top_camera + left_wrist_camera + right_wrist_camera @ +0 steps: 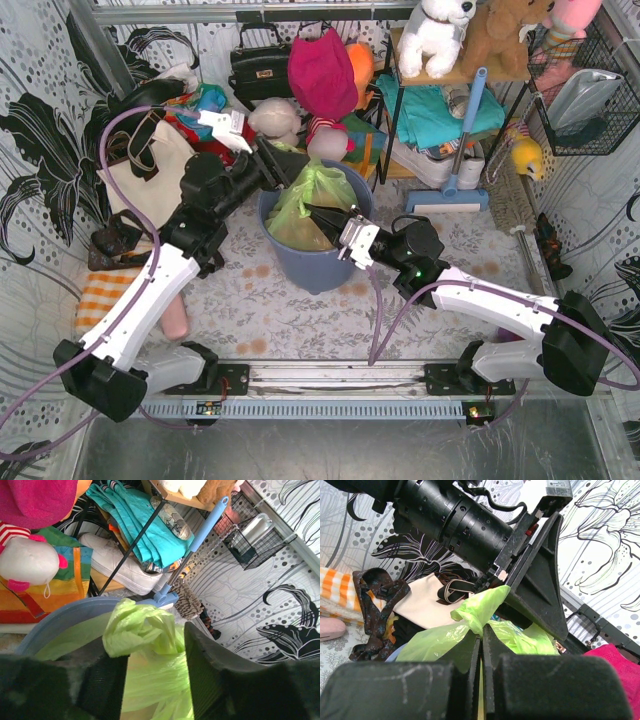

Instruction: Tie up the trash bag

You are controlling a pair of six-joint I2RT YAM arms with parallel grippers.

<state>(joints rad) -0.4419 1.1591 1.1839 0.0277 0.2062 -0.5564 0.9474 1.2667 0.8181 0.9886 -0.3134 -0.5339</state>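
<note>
- The counter [250, 300] has a flowery cloth on it. The round blue-grey bin [322, 268] stands in the middle of it.
- The green bag [305, 195] sits inside the bin. Its top sticks up over the rim.
- The left gripper [155, 642] reaches in from the far left side, over the rim. Its two fingers are spread apart, and green plastic fills the gap between them.
- The right gripper [481, 642] reaches in from the near right side. Its two fingers are pressed together. A thin bit of the bag looks pinched between them.
- The tuft [137, 630] is the scrunched top of the bag. It is the smallest part, but it matters most. It sits just past the left gripper's fingertips, in line with the gap.
- The tuft runs up from the right gripper's pinch toward the left gripper, so it lies between the two. I think the left gripper is the one to grab it next. It would have to close on the tuft before a knot can be pulled. I cannot tell if its fingers touch the plastic yet.
</note>
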